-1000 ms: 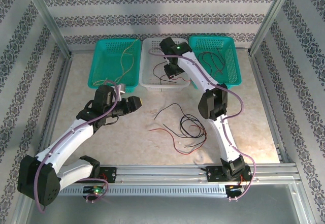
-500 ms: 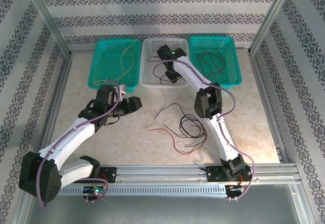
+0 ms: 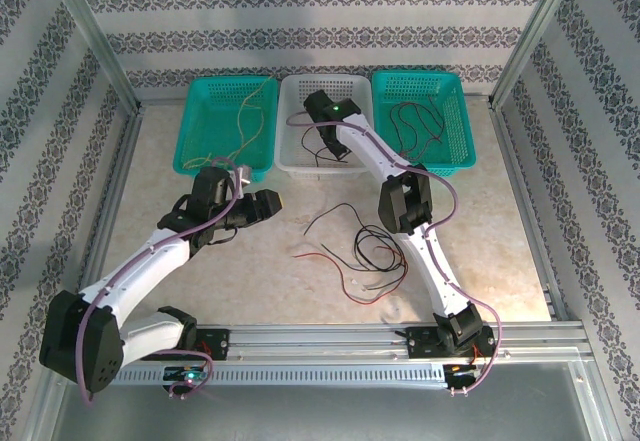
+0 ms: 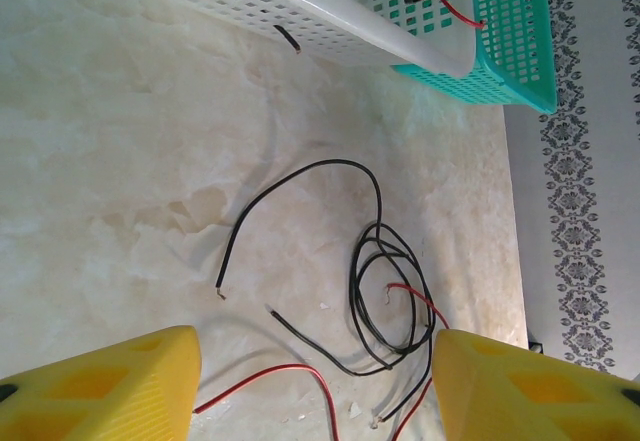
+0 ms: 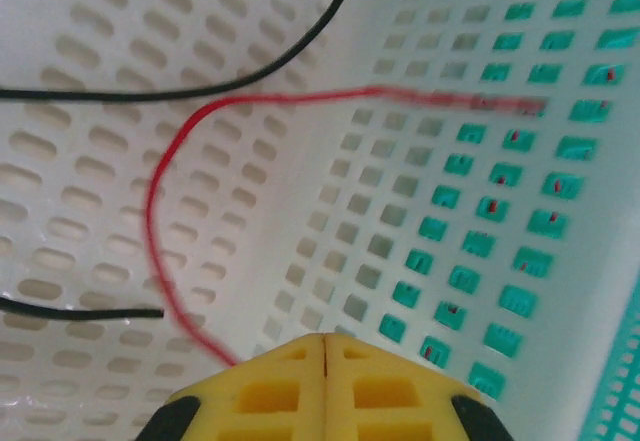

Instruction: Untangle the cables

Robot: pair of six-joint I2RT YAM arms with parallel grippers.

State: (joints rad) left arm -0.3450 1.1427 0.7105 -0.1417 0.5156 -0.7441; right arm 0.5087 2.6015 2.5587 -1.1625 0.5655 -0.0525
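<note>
Black and red cables (image 3: 375,251) lie in a loose tangle on the table between the arms. In the left wrist view, black loops (image 4: 385,291) cross a red cable (image 4: 280,373), and one black cable (image 4: 300,176) curves apart from them. My left gripper (image 3: 270,204) hovers left of the tangle, open (image 4: 315,381) and empty. My right gripper (image 3: 325,146) reaches down into the white basket (image 3: 300,166). It is shut (image 5: 327,346), most likely on a thin cable. A red cable (image 5: 155,211) runs out of sight behind its left finger. Black cables (image 5: 200,86) lie on the basket floor.
The left teal basket (image 3: 190,151) holds a yellow cable (image 3: 250,121). A red cable (image 3: 415,121) lies in the right teal basket (image 3: 460,131). All three baskets stand in a row at the table's back. Metal frame posts and patterned walls enclose the table.
My right gripper has shut and shifted slightly left inside the white basket. The left arm has barely moved and stays open.
</note>
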